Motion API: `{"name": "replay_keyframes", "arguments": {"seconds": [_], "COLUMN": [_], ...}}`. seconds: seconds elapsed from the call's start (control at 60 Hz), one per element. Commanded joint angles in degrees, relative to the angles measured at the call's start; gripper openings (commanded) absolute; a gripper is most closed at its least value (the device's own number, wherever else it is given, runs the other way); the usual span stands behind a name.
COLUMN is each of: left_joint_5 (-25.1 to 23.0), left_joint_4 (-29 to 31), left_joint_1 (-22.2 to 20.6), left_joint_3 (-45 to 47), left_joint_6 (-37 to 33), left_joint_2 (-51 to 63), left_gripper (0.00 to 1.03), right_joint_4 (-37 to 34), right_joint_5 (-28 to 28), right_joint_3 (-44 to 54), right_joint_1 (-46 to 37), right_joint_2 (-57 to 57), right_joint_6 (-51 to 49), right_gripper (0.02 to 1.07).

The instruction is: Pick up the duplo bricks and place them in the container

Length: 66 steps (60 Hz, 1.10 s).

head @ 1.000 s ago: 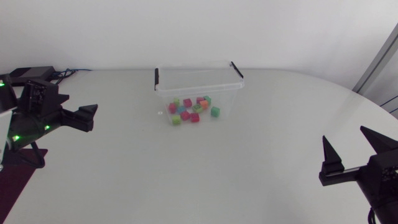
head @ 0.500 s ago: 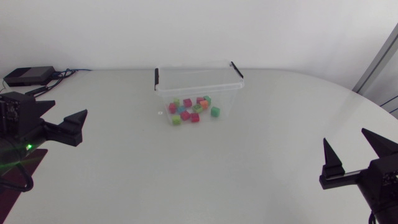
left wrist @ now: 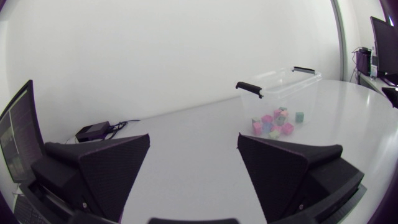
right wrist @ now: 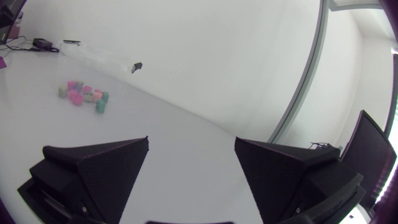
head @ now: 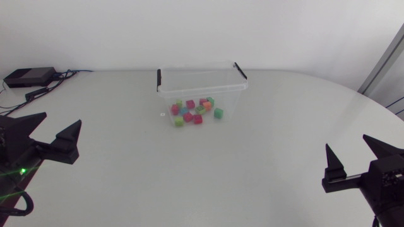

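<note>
Well away from the container (head: 201, 90), left gripper (head: 62, 118) and right gripper (head: 346, 140) gape, empty.

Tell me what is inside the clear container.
A loose pile of duplo bricks, pink, green, orange and blue, shows through the container wall. Any bricks beneath others are hidden.

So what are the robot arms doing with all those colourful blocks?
Nothing is being held right now. The colourful duplo bricks lie inside the clear container at the far middle of the table. The left tool is open at the table's left side and the right tool is open at its right side, both empty and well away from the container. The job looks about done.
</note>
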<state>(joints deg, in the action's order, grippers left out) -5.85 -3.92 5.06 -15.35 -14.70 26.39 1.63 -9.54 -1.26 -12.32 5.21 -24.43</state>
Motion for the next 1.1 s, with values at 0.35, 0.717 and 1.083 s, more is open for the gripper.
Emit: {"name": "replay_keyframes", "arguments": {"seconds": [0.35,0.717,1.083], "left_joint_5": [3.02,5.46,5.85], "left_joint_4": [1.81,3.63,3.92], "left_joint_1": [-2.67,-4.73,-5.06], "left_joint_3": [8.53,14.42,15.35], "left_joint_6": [8.31,13.82,14.7], "left_joint_2": [-13.65,-24.64,-26.39], "left_gripper": [0.96,0.96,0.93], "right_joint_4": [-0.92,-1.53,-1.63], "right_joint_5": [4.99,8.92,9.54], "right_joint_3": [1.37,1.27,1.26], "right_joint_1": [6.43,11.51,12.32], "right_joint_2": [-2.63,-4.86,-5.21], "right_joint_6": [12.86,22.84,24.43], "right_gripper": [1.02,1.02,1.02]}}
